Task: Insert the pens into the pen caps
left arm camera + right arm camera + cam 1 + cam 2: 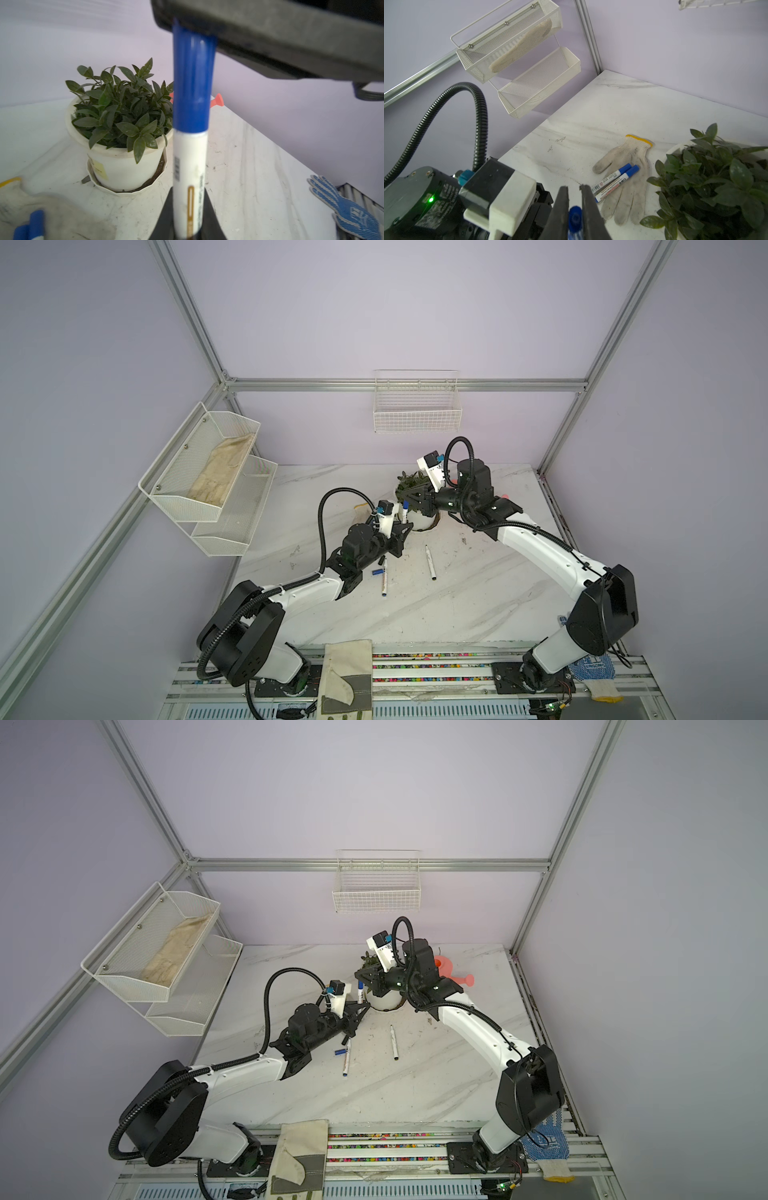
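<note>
- I see a mesh rack on the left wall with a cloth in its upper tray. A white pot far on the desk holds a leafy plant.
- My left tool is clamped on an upright pen. My right tool is pinched on the blue cap on its top end.
- I count five pens: the held one, two capped pens on a glove left of the pot, and two bare pens mid-desk, one loose blue cap beside.
</note>
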`<action>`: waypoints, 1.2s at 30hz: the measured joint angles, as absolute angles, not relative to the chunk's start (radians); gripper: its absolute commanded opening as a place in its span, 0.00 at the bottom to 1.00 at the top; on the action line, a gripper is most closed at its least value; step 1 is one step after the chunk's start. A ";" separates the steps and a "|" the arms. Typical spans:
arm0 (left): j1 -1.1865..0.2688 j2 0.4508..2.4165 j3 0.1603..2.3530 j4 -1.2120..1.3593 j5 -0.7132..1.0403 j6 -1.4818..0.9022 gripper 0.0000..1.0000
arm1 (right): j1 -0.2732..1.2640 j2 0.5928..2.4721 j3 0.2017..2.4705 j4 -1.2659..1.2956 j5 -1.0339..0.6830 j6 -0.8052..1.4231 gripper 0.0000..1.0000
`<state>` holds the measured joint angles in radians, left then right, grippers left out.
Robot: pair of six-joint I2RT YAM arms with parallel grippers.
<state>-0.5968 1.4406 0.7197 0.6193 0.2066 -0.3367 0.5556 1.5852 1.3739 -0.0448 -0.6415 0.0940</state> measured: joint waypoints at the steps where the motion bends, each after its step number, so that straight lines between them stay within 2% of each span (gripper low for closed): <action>1: -0.586 1.441 0.720 0.625 0.239 -0.354 0.00 | 0.556 1.586 1.373 -0.039 -0.642 0.090 0.00; 8: -0.538 1.422 0.720 0.602 0.356 -0.402 0.00 | 0.557 1.586 1.361 -0.031 -0.627 0.057 0.00; 17: -0.488 1.369 0.720 0.484 0.305 -0.375 0.00 | 0.646 1.601 1.383 -0.085 -0.321 -0.041 0.00; 21: -0.484 1.369 0.720 0.461 0.292 -0.352 0.00 | 0.653 1.612 1.383 -0.116 -0.247 -0.066 0.00; 23: -0.484 1.369 0.720 0.460 0.290 -0.350 0.00 | 0.653 1.613 1.383 -0.124 -0.235 -0.072 0.00; 30: -0.409 1.357 0.758 0.719 0.021 -0.375 0.00 | 0.735 1.664 1.311 -0.429 -0.340 -0.090 0.00; 36: -0.443 1.362 0.778 0.776 -0.039 -0.358 0.00 | 0.738 1.659 1.303 -0.482 -0.368 -0.090 0.00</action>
<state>-0.4435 1.3621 0.7784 0.7757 -0.0395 -0.3580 0.7380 1.6592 1.3029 -0.4824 -0.3679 -0.0902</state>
